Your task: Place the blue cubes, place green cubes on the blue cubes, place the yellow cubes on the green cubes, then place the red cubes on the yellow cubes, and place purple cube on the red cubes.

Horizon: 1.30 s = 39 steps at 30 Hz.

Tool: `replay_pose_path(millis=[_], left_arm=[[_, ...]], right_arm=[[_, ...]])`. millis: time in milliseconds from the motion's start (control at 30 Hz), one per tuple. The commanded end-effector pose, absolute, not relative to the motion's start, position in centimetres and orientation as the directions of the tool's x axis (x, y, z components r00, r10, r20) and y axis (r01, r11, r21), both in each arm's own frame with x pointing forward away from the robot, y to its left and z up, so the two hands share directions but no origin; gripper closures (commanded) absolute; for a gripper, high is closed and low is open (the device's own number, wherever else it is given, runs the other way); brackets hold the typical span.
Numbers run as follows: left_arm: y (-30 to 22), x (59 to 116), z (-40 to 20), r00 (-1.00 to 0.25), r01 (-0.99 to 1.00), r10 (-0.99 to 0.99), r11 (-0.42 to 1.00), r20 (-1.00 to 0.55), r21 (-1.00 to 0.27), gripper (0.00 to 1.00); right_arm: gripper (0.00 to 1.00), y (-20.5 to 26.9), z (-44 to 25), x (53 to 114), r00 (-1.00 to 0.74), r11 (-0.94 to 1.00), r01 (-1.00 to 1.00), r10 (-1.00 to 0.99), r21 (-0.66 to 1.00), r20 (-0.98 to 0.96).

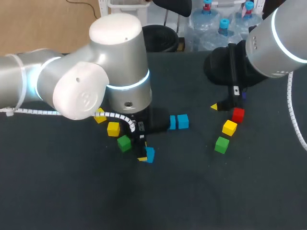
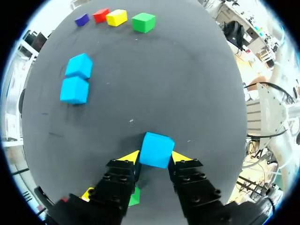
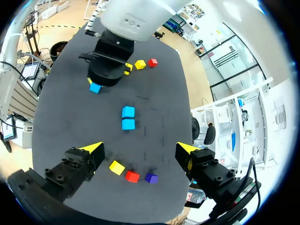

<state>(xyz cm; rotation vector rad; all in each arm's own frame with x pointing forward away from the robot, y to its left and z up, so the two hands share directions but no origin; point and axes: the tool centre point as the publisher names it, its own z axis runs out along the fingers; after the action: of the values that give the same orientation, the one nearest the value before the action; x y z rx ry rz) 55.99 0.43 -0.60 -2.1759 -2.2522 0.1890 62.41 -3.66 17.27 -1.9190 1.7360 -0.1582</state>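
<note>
In the left half of the head view, the left arm [image 1: 81, 81] is made of bulbous silver-white housings with glowing pale-blue rings at the joints. A white spiral cable wrap [image 1: 117, 116] runs along its black wrist. The right arm [image 1: 280, 38], at the upper right, has the same silver shell and lit ring, a black wrist block and a white coiled cable [image 1: 293, 112]. The left gripper [image 2: 156, 157] and right gripper [image 3: 140, 149] have black, blocky fingers [image 2: 119, 180] dotted with screw recesses, ending in yellow wedge tips.

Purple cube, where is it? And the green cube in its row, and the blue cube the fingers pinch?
purple cube [image 2: 82, 19]: left wrist view, middle of the cube.
green cube [image 2: 143, 21]: left wrist view, middle of the cube.
pinched blue cube [image 2: 157, 148]: left wrist view, its top face.
</note>
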Motion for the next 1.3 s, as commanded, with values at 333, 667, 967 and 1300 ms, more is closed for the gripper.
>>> replay_pose_path(millis=[333, 667, 967, 1300], left_arm=[[0.9, 60.5, -1.4, -0.204, 0.976, 0.978, 0.200, -0.043, -0.084, 1.00], [0.6, 61.7, -0.6, -0.213, 0.974, 0.976, 0.209, -0.043, -0.089, 1.00], [-0.2, 64.0, 0.6, -0.196, 0.978, 0.980, 0.193, -0.040, -0.078, 1.00], [-1.1, 65.2, 0.9, -0.146, 0.988, 0.989, 0.145, -0.030, -0.045, 1.00]], right_arm=[[0.00, -3.6, 17.1, 62.3, 0.160, -0.018, -0.884, -0.951, -0.468, -0.266], [0.00, -3.6, 17.1, 62.3, 0.160, -0.018, -0.884, -0.951, -0.468, -0.266], [0.00, -3.6, 17.1, 62.3, 0.160, -0.018, -0.884, -0.951, -0.468, -0.266], [0.00, -3.6, 17.1, 62.3, 0.160, -0.018, -0.884, -0.951, -0.468, -0.266]])
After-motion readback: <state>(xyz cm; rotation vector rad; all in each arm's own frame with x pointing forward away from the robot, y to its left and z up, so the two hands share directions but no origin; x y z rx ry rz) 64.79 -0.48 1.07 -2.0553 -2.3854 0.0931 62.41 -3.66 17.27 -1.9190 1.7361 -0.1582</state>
